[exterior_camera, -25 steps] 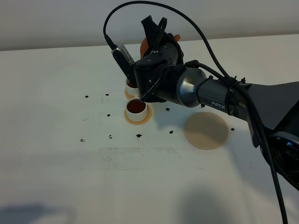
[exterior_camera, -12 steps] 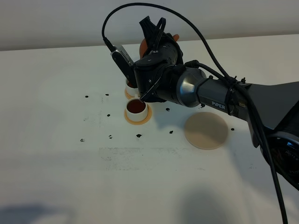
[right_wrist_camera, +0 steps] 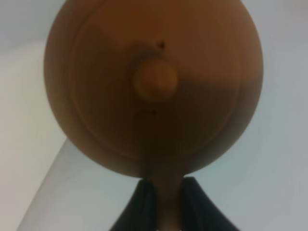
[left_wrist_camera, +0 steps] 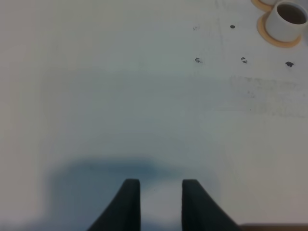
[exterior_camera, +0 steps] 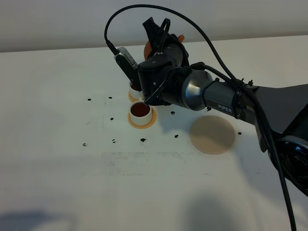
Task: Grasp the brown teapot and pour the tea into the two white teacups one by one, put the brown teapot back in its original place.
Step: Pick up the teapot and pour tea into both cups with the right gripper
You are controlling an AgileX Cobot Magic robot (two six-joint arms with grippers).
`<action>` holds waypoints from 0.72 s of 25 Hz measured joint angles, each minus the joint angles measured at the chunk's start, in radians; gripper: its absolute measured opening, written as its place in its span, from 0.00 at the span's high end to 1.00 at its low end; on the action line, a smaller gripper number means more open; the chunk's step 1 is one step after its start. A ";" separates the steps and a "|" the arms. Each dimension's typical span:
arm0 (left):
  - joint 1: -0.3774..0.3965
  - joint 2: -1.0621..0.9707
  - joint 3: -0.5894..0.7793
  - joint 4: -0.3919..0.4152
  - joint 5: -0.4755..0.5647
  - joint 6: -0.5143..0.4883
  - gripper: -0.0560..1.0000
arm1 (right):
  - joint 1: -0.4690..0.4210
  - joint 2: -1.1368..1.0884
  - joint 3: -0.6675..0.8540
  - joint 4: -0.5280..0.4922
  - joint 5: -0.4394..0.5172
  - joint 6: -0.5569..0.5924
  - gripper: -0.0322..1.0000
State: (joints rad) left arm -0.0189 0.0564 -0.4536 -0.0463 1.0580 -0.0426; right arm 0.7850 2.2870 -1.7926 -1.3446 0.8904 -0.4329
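Across the last second almost nothing has shifted: the right tool (right_wrist_camera: 163,202) remains clamped on the loop handle of the squat terracotta-brown clay teapot (right_wrist_camera: 154,86), held raised and tilted near the desk's (exterior_camera: 57,183) far edge, over the rear white cylindrical teacup (exterior_camera: 134,87). Judged, the second pour is under way. The nearer white teacup (exterior_camera: 141,115) holds dark reddish-brown tea (exterior_camera: 140,110). The flat, matte pale-beige round coaster (exterior_camera: 212,134) lies vacant. The left tool (left_wrist_camera: 161,204) hangs narrowed, holding nothing.
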 joint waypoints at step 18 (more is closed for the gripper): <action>0.000 0.000 0.000 0.000 0.000 0.000 0.75 | 0.000 0.000 0.000 -0.007 0.000 -0.005 0.88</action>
State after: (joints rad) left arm -0.0189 0.0564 -0.4536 -0.0463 1.0580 -0.0426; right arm 0.7850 2.2870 -1.7926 -1.3520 0.8904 -0.4379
